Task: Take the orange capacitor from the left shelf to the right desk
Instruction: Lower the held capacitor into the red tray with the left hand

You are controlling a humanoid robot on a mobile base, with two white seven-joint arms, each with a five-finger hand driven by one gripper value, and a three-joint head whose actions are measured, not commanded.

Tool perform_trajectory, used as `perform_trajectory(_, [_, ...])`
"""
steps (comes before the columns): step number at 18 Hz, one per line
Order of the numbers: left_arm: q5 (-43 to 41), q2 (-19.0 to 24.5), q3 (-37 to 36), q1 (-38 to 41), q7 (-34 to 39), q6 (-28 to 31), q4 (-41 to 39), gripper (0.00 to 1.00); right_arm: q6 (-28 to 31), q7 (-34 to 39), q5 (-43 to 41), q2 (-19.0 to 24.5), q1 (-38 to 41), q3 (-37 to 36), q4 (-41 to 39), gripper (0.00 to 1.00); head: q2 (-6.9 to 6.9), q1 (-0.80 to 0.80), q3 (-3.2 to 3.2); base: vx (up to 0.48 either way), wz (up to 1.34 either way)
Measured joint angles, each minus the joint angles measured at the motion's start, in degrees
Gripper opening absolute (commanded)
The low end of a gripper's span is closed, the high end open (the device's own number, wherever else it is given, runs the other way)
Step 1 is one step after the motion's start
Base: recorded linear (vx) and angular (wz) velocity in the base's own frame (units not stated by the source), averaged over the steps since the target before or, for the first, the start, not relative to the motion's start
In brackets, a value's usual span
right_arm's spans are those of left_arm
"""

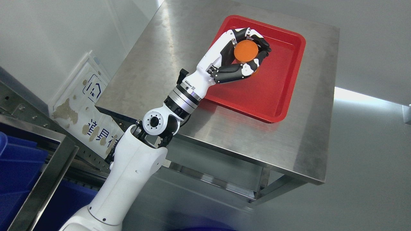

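Over the red tray (pixel 282 96), the left hand's (pixel 239 56) fingers (pixel 232 73) clasp the orange capacitor (pixel 246 50).

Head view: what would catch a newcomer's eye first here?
The left hand, reaching from the lower left, curls its fingers around an orange capacitor over the red tray. The tray sits on a steel table at the upper middle; blue bins show at the lower left.

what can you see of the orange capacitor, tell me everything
The orange capacitor shows as a plain, matte orange cylinder, its flat round end facing the camera, with no visible markings. The left hand grips it, black-and-white fingers curled around its sides. It sits over the red tray on the steel desk; whether it touches the tray cannot be told.
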Motion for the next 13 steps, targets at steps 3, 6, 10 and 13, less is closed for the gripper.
perform_trajectory(3, [-0.7, 0.0, -1.8, -2.2, 0.0, 1.0, 3.5, 0.02, 0.0, 0.0, 0.0, 0.0, 0.0, 0.0, 0.0, 1.0, 0.0, 0.0, 0.0, 0.007, 0.0])
perform_trajectory(6, [-1.1, 0.0, -3.8, -4.1, 0.1, 1.5, 6.8, 0.03, 0.0, 0.0, 0.0, 0.0, 0.0, 0.0, 0.0, 1.0, 0.0, 0.0, 0.0, 0.0, 0.0])
perform_trajectory(10, [-1.7, 0.0, -6.2, -7.2, 0.1, 2.6, 10.9, 0.05, 0.0, 0.0, 0.0, 0.0, 0.0, 0.0, 0.0, 1.0, 0.0, 0.0, 0.0, 0.0, 0.0])
perform_trajectory(13, [-2.0, 0.0, -7.5, -8.7, 0.2, 3.0, 13.6, 0.08, 0.0, 0.0, 0.0, 0.0, 0.0, 0.0, 0.0, 1.0, 0.0, 0.0, 0.0, 0.0, 0.0])
